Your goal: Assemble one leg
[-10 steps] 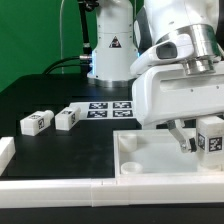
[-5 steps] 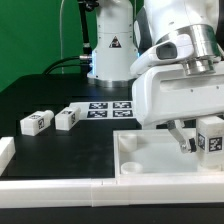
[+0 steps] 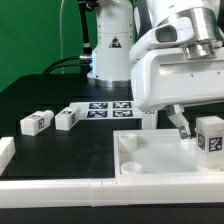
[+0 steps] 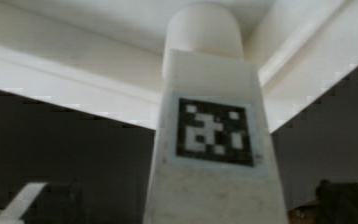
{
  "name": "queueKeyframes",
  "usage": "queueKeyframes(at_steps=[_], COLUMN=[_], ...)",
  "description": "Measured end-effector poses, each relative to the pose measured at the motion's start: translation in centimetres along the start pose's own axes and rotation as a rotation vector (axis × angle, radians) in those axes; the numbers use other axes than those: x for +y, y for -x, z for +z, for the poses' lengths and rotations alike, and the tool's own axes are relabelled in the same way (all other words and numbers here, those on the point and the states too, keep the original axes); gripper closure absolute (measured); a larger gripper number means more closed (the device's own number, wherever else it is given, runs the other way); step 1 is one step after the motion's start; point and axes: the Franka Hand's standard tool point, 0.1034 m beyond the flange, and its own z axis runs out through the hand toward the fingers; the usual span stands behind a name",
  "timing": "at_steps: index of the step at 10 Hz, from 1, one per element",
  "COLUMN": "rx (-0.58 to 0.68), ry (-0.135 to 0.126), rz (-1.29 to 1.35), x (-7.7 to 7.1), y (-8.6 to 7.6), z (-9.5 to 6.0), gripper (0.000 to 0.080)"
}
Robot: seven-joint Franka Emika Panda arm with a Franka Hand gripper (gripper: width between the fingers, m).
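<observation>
White and hard-looking, the leg (image 3: 210,137) you are working on stands upright just under the claw (image 3: 196,128), its foot on the panel (image 3: 150,160) at the corner nearest the claw; whether it sits in a socket cannot be told. In the wrist view the leg (image 4: 211,120) runs straight out between the two fingers (image 4: 348,197) with a strip of gap on each side, so the claw reads as spread and gripping nothing. Expect a light, stiff block that will not give under pressure. Its smooth faces could slip, so take it squarely by two opposite flat sides near the top. The upright leg stands close beside the claw and is a thing a finger might catch. A spare leg (image 3: 38,122), a second spare leg (image 3: 66,119) and the marker board (image 3: 110,107) lie well apart from the claw on the black table (image 3: 70,150), out of your way.
</observation>
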Motion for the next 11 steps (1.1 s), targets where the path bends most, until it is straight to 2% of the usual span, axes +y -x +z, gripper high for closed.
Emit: queueKeyframes(at_steps=[2, 3, 4, 6, 8, 9, 10, 11], rx=[-0.010, -0.130, -0.191, -0.391, -0.600, -0.675, -0.626, -0.625], ry=[-0.005, -0.049, -0.056, -0.092, -0.151, -0.179, -0.166, -0.165], rz=[0.002, 0.022, 0.031, 0.091, 0.105, 0.107, 0.104, 0.104], x=[-0.2, -1.1, -0.4, -0.5, -0.8, -0.9, -0.5, -0.6], y=[0.0, 0.1, -0.4, 0.0, 0.4, 0.3, -0.1, 0.1], z=[0.1, 0.1, -0.2, -0.4, -1.3, -1.0, -0.6, -0.6], gripper=[0.0150, 0.0150, 0.0150, 0.0150, 0.0150, 0.0150, 0.0150, 0.0150])
